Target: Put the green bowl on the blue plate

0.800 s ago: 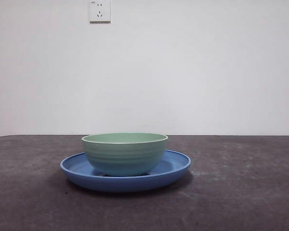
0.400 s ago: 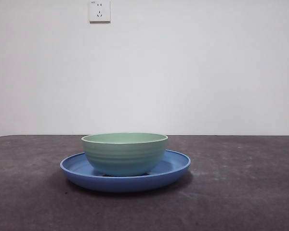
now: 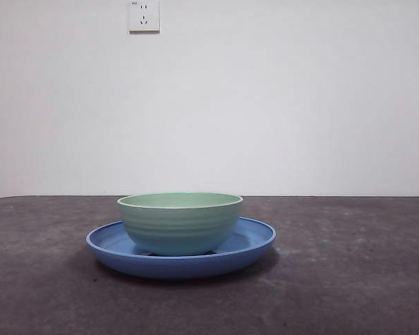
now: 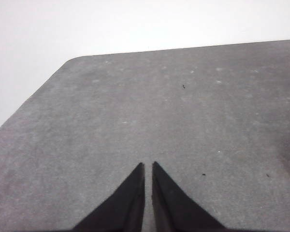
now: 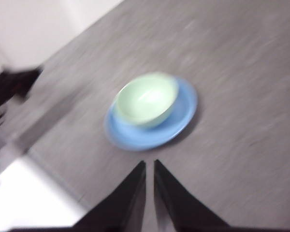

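The green bowl [image 3: 180, 222] stands upright inside the blue plate [image 3: 255, 241] on the dark table, near the middle of the front view. Both also show in the blurred right wrist view, the green bowl [image 5: 146, 99] on the blue plate [image 5: 181, 121]. My right gripper [image 5: 150, 164] is shut and empty, high above the table and well back from the plate. My left gripper [image 4: 148, 166] is shut and empty over bare table, with neither bowl nor plate in its view. No arm shows in the front view.
A white wall with a socket [image 3: 144, 15] stands behind the table. The left wrist view shows the table's rounded corner [image 4: 72, 60]. A dark object [image 5: 12, 82] shows at the edge of the right wrist view, too blurred to name.
The bowl and plate stand where they were, apart from a shift of a pixel or two in the front view.
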`<act>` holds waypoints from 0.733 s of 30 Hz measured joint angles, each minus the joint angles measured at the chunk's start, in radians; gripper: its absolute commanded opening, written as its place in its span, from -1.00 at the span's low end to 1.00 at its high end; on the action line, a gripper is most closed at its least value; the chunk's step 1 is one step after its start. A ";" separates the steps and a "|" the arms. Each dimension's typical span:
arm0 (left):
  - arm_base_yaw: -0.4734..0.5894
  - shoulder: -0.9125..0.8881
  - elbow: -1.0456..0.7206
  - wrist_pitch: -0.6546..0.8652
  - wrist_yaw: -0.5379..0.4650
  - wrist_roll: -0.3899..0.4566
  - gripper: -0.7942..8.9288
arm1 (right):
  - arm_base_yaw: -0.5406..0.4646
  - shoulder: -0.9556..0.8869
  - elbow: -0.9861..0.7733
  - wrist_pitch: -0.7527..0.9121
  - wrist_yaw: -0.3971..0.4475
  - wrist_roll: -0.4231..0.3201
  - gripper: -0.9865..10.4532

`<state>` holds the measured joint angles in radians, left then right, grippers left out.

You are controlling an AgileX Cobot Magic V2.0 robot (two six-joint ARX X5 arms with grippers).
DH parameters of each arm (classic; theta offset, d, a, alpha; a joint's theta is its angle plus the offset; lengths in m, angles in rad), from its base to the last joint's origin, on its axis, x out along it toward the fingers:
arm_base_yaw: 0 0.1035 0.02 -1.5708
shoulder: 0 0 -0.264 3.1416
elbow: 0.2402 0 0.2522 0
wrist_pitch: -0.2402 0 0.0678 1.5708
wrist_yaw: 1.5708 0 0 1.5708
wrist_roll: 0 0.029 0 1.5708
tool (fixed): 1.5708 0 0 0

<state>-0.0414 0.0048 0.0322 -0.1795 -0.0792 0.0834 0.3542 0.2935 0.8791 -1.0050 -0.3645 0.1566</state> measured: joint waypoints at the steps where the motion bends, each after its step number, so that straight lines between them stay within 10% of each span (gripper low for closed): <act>1: 0.000 0.000 0.000 0.000 0.000 0.000 -0.79 | -0.041 -0.018 -0.025 0.043 0.000 -0.006 -0.78; 11: 0.000 0.000 0.000 0.000 0.000 0.000 -0.79 | -0.285 -0.254 -0.520 0.711 0.113 -0.105 -0.78; 22: 0.000 0.000 0.000 0.000 0.000 0.000 -0.79 | -0.304 -0.261 -0.785 0.835 0.365 -0.124 -0.78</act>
<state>-0.0414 0.0048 0.0322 -0.1795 -0.0788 0.0834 0.0502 0.0330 0.0940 -0.1703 0.0006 0.0322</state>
